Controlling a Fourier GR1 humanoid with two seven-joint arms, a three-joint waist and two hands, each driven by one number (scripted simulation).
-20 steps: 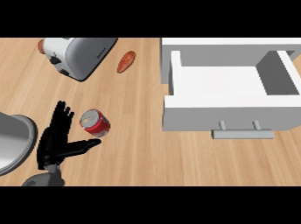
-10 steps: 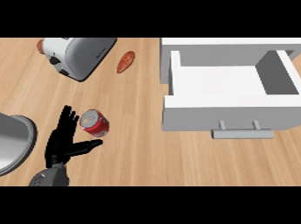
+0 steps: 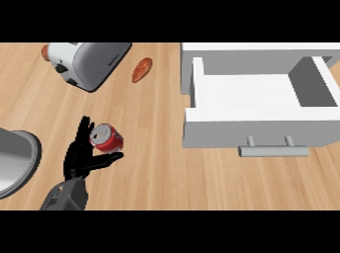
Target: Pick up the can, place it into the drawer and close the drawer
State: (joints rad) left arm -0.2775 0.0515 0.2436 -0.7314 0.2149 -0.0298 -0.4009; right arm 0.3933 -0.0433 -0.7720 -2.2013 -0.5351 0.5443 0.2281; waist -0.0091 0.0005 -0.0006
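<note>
Light wooden table (image 3: 151, 173). On it: white open drawer unit (image 3: 264, 99) as landmark; red cylindrical can (image 3: 106, 139) well left of its front; small orange-red oval item (image 3: 142, 69) just left of its back corner; silver toaster (image 3: 85, 62) beyond that; grey metal pot (image 3: 5, 158) farthest left.

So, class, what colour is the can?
Red, with a silver top: the can, in the head view.

Light wood counter (image 3: 151, 178) — evenly lit, bare grain
</note>
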